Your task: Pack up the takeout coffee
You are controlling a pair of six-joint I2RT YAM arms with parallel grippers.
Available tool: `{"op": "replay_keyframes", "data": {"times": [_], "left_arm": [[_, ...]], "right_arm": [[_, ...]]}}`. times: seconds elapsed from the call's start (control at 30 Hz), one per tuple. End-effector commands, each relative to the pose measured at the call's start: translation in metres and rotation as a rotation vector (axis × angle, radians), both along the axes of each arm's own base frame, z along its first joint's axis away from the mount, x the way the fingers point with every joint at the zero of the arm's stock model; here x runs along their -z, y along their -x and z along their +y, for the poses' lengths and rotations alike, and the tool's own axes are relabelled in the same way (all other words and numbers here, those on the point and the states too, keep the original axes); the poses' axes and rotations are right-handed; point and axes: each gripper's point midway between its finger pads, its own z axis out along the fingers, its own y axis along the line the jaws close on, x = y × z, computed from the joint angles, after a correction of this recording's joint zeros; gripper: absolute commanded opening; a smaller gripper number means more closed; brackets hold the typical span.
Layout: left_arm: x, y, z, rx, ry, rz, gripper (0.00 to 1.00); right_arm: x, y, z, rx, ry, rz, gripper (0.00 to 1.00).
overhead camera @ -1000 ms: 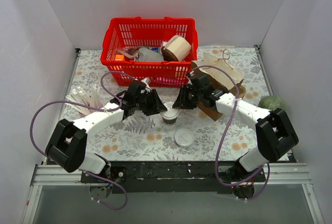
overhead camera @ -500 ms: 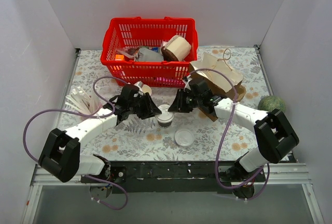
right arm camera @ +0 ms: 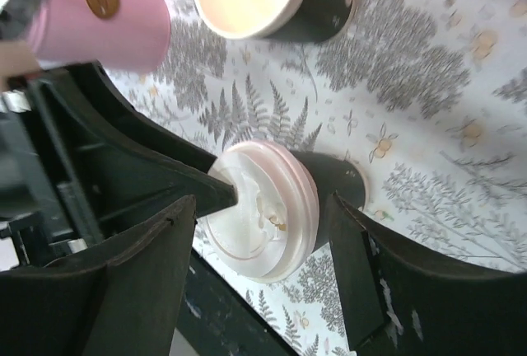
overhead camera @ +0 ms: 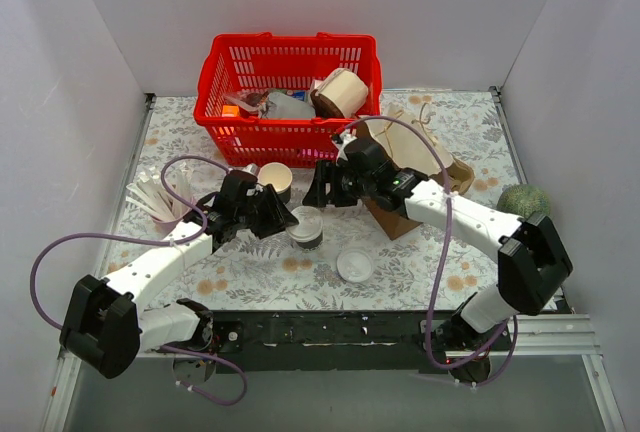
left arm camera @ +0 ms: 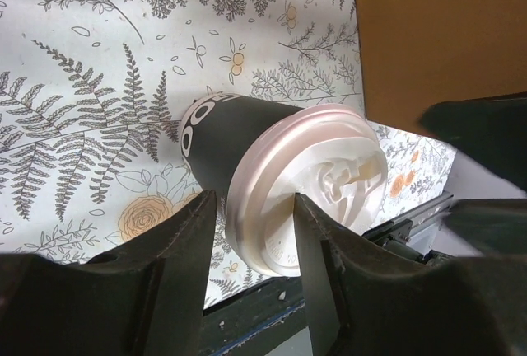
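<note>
The takeout coffee (overhead camera: 307,227) is seen upright near the middle of the fern-printed table cover (overhead camera: 240,272), lid uppermost, on the near side of the red basket (overhead camera: 215,67). The lidless cup (overhead camera: 273,177) is found just to its far left. The loose white lid (overhead camera: 354,266) lies apart to its near right. A brown paper bag (overhead camera: 425,152) stands further right.

The cup is flanked by the 2 grippers. The left gripper (left arm camera: 254,199) is clamped on the lid's edge. In the left wrist view, 1 finger is laid on the white top of the lid and the other is set against the dark wall just below the rim. Only a part of the rim is taken between the jaws.

The right gripper (right arm camera: 257,208) is held with its jaws wide apart. In the right wrist view the lidded cup is framed between its 2 fingers (right arm camera: 140,282) and touched by neither, with a gap on each side. Whether the cup's base rests on the cover cannot be told.
</note>
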Motion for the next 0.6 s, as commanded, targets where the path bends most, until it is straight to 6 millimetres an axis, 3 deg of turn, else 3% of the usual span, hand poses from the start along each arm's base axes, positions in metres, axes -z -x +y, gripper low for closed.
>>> {"op": "replay_keyframes", "data": {"times": [0.0,0.1,0.17,0.3,0.33,0.57], "left_arm": [[0.034,0.020,0.028,-0.033,-0.137,0.102,0.43],[0.024,0.016,0.023,-0.016,-0.119,0.074,0.55],[0.016,0.012,0.021,-0.008,-0.112,0.050,0.74],[-0.006,0.005,0.011,0.032,-0.071,-0.004,0.96],[-0.012,0.005,0.008,0.048,-0.061,-0.015,0.98],[-0.066,-0.010,0.001,0.066,-0.017,-0.145,0.98]], "right_arm": [[-0.051,-0.024,-0.020,0.115,0.008,-0.186,0.73],[-0.063,-0.027,-0.037,0.160,0.038,-0.240,0.74],[-0.074,-0.029,-0.041,0.159,0.044,-0.284,0.74],[-0.105,-0.027,-0.046,0.102,0.023,-0.410,0.75],[-0.120,-0.025,-0.047,0.101,-0.012,-0.452,0.75],[-0.158,-0.009,-0.052,0.019,-0.077,-0.571,0.85]]}}
